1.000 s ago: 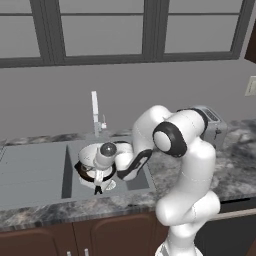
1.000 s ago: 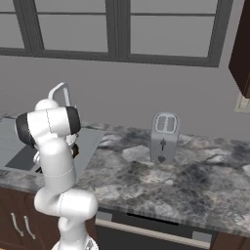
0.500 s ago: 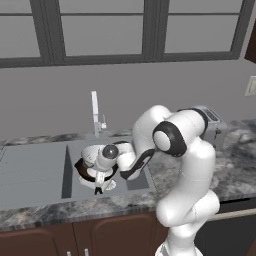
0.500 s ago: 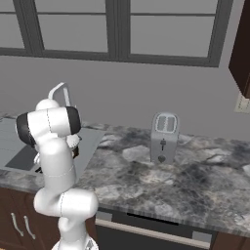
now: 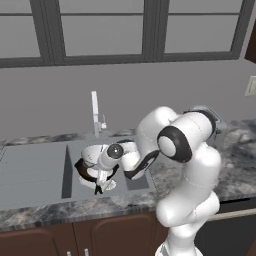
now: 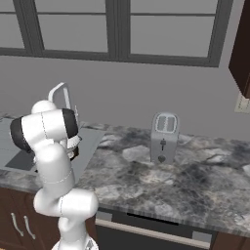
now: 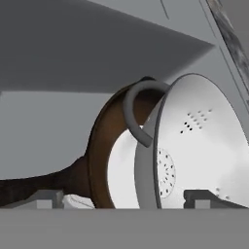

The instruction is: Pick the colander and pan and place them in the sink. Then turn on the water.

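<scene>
In the left base view we see the arm [image 5: 187, 165] rising from the lower right and reaching left and down into the sink [image 5: 55, 170], which sits at centre left, sunk in the counter [image 5: 235, 170]. The gripper [image 5: 102, 186] hangs low in the basin, just above the pan [image 5: 82, 171] and the colander [image 5: 91, 155], which lie together there. The white wrist covers much of both, so we make out only a dark rim of the pan and a pale curve of the colander at the gripper's left. The tap [image 5: 94, 113] stands upright behind the basin, above centre left.

In the hand view the colander [image 7: 199, 146] fills the right half, sitting upright with its perforated inside facing us and one side handle curling at upper centre. The pan [image 7: 99, 155] lies flat just beneath it, touching it, its handle running off to the lower left. The fingers [image 7: 48, 198] stand spread wide at the bottom edge, one at each side, gripping nothing.

In the right base view the arm [image 6: 49, 146] at the left blocks most of the sink [image 6: 14, 151]; a toaster [image 6: 164, 137] stands on the counter [image 6: 161, 180] at centre, well apart.
</scene>
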